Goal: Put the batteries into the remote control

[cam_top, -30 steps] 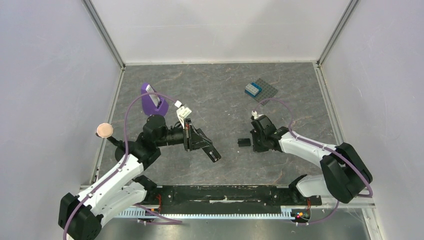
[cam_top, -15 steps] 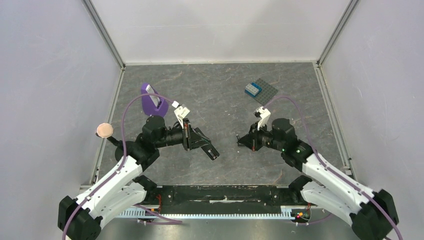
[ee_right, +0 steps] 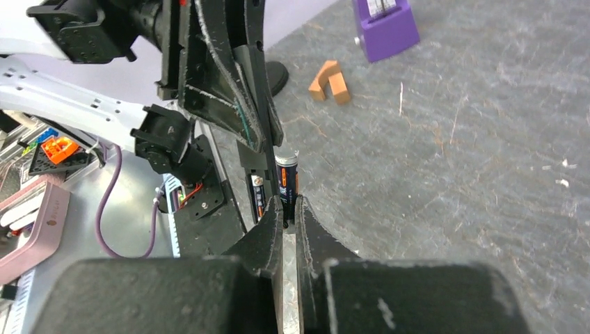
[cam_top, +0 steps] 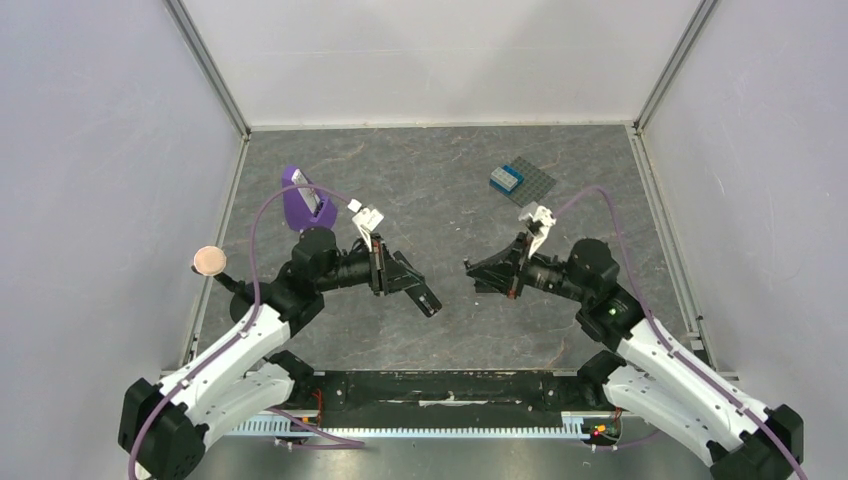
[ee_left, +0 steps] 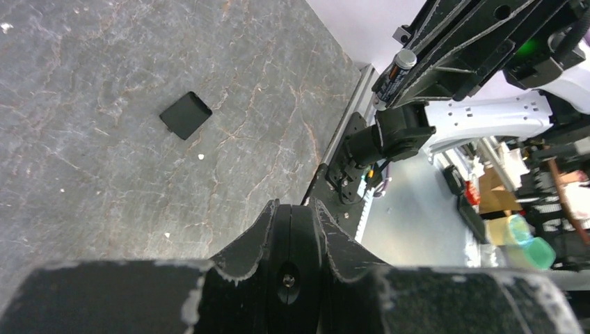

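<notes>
My left gripper (cam_top: 393, 274) is shut on the remote control (cam_top: 423, 297), a slim black bar held above the table and pointing toward the right arm. In the left wrist view the remote (ee_left: 291, 259) fills the jaws of the left gripper (ee_left: 292, 207) end-on. My right gripper (cam_top: 474, 276) is shut on a battery (ee_right: 286, 178), which sticks out past its fingertips (ee_right: 270, 217) close to the remote's end. A second battery (ee_right: 258, 197) lies in the remote's open bay (ee_right: 245, 182). The held battery also shows in the left wrist view (ee_left: 399, 67).
A small black square cover (ee_left: 185, 115) lies on the table below the grippers. A purple block (cam_top: 303, 203) stands at back left, orange-brown wooden pieces (ee_right: 330, 81) near it. A grey baseplate with a blue brick (cam_top: 520, 180) is at the back right. A pinkish disc (cam_top: 208, 260) is at the left edge.
The right arm has swung round and its gripper has risen off the table and moved left toward the remote, carrying the battery. The left gripper with the remote has barely moved.
</notes>
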Action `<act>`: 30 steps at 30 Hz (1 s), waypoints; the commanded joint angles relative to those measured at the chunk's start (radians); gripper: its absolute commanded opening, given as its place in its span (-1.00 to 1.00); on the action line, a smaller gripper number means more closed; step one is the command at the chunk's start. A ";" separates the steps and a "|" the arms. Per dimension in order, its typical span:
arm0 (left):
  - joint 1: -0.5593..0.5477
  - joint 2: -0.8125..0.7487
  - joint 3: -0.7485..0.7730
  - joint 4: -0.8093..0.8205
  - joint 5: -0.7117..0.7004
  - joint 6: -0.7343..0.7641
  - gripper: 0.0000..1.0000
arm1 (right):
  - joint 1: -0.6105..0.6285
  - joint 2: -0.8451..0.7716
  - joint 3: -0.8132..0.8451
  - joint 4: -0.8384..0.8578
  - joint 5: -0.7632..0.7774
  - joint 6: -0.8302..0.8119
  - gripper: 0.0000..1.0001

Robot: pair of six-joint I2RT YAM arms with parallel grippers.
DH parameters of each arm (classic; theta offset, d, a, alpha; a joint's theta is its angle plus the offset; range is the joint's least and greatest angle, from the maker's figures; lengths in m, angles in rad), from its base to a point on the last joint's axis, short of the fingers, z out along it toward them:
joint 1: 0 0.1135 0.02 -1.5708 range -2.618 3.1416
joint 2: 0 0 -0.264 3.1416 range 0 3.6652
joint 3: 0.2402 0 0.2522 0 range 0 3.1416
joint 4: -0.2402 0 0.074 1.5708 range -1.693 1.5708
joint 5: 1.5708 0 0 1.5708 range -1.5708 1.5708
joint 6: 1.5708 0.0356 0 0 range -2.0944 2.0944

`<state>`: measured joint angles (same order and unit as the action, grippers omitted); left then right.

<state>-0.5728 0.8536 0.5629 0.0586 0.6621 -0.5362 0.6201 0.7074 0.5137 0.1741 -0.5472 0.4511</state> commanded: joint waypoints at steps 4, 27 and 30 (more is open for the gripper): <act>0.000 0.179 0.007 0.237 0.030 -0.296 -0.96 | 0.026 0.100 0.187 -0.326 0.158 0.017 -1.00; -0.144 0.735 0.081 0.772 0.057 -0.620 -0.96 | 0.203 0.241 0.352 -0.894 0.372 0.064 -1.00; -0.161 0.772 0.102 0.798 0.057 -0.634 -0.96 | 0.203 0.256 0.355 -0.904 0.382 0.065 -1.00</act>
<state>-0.7113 1.5955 0.6086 0.7044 0.6945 -1.1049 0.8158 0.9512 0.8219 -0.6910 -0.2047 0.5056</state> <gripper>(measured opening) 0.235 0.044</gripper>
